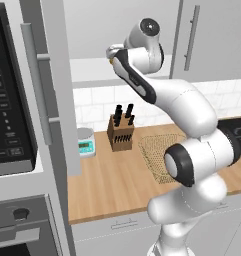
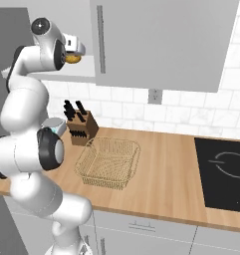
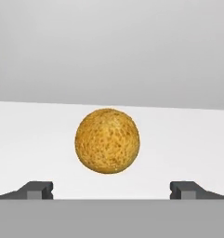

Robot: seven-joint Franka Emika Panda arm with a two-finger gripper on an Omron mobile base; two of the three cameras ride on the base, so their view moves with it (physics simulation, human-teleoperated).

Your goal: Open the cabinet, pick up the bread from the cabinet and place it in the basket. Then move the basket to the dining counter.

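Nearest to the base stands the wooden counter (image 2: 161, 174), and on it sits the basket (image 2: 109, 162), a shallow square one of tan wire mesh with flared sides. Nothing lies inside it; the wood shows through the mesh. In the left base view the basket (image 1: 157, 150) is partly hidden behind the arm's elbow. To its right, set into the counter, is a black cooktop (image 2: 226, 174).

Behind the basket, close to the tiled wall, a wooden knife block (image 2: 80, 128) stands tilted with dark handles sticking out of its top. Just beside it on the left is a small white kitchen scale (image 1: 85, 141) with a green display. At the far left of the left base view there is a tall dark oven unit (image 1: 9, 120).

Higher up, the cabinet (image 2: 156, 40) is open: its wide grey door with the long bar handle is swung out, and the pale shelf inside can be seen. The arm reaches up into this opening. The gripper (image 3: 111, 190) has its two fingers spread wide, one on each side, and they touch nothing. Between and beyond them, on the white shelf, rests the bread (image 3: 107, 141), a round golden bun. In the right base view the bread (image 2: 72, 59) appears just below the hand at the shelf edge.
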